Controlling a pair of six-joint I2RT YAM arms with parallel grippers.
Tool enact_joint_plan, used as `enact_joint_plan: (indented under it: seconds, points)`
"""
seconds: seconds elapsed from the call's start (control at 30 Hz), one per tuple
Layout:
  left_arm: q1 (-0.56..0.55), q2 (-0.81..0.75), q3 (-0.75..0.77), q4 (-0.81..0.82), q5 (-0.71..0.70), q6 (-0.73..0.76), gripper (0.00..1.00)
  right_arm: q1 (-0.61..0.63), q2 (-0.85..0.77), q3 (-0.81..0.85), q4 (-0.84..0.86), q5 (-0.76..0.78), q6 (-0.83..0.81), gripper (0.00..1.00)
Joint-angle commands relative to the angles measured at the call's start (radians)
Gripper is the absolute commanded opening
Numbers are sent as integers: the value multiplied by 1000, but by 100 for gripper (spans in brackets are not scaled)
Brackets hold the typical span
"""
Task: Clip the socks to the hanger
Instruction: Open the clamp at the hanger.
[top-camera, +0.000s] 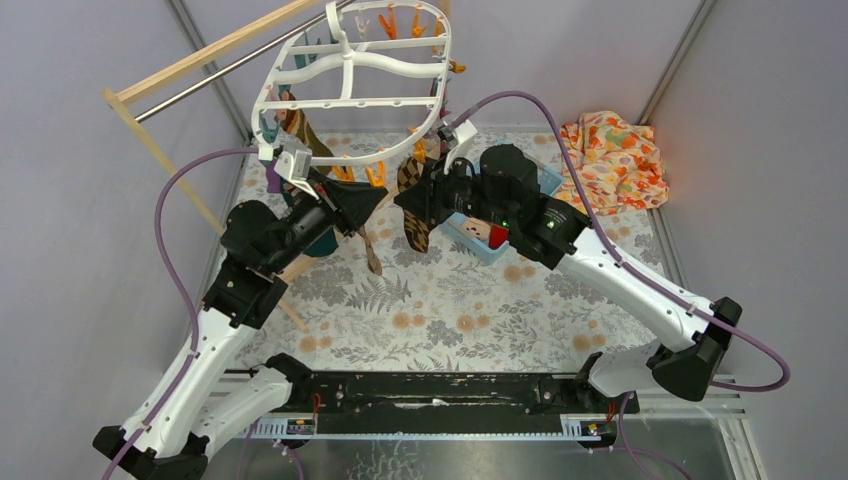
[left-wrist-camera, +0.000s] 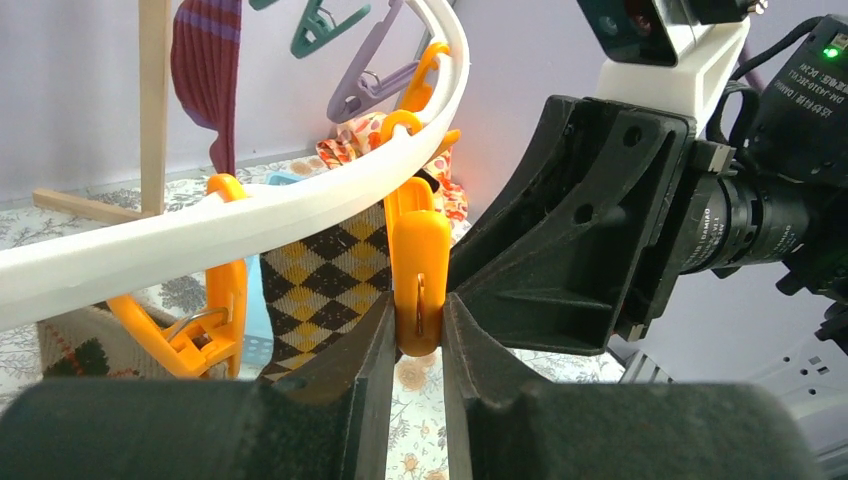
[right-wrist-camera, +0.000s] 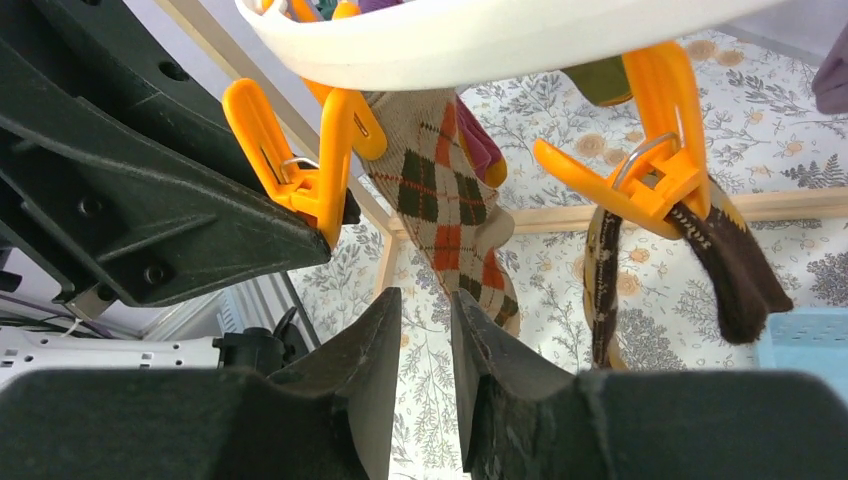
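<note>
The white oval hanger (top-camera: 350, 80) hangs from the rod, with several pegs dangling from it. My left gripper (top-camera: 378, 195) is under its near rim (left-wrist-camera: 250, 215), shut on the lower end of an orange peg (left-wrist-camera: 420, 270). A dark brown-yellow argyle sock (left-wrist-camera: 320, 285) hangs just behind that peg. My right gripper (top-camera: 403, 200) faces it from the right, jaws slightly apart and empty (right-wrist-camera: 425, 305). In the right wrist view a cream-orange argyle sock (right-wrist-camera: 450, 190) hangs beside the held peg (right-wrist-camera: 300, 175). Another orange peg (right-wrist-camera: 650, 170) grips a dark brown sock (right-wrist-camera: 735, 265). A maroon sock (left-wrist-camera: 205, 70) hangs further back.
A blue basket (top-camera: 545, 180) under the right arm holds a red sock (top-camera: 497, 235). An orange floral cloth (top-camera: 612, 160) lies at the back right. The wooden rack (top-camera: 150, 130) with its metal rod stands at the left. The two grippers are very close together.
</note>
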Motion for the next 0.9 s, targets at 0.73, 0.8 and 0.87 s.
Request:
enact_joint_plan:
  seconds: [0.73,0.8,0.87]
  points:
    - [-3,-23,-14,88,54,-5,0,-7,21,145,97,-40,15,38]
    - [-4,-17,-14,94,56,-8,0,-7,30,148,100,-49,20,37]
    - [-4,-17,-14,98,58,-11,0,-6,39,152,101,-61,29,36]
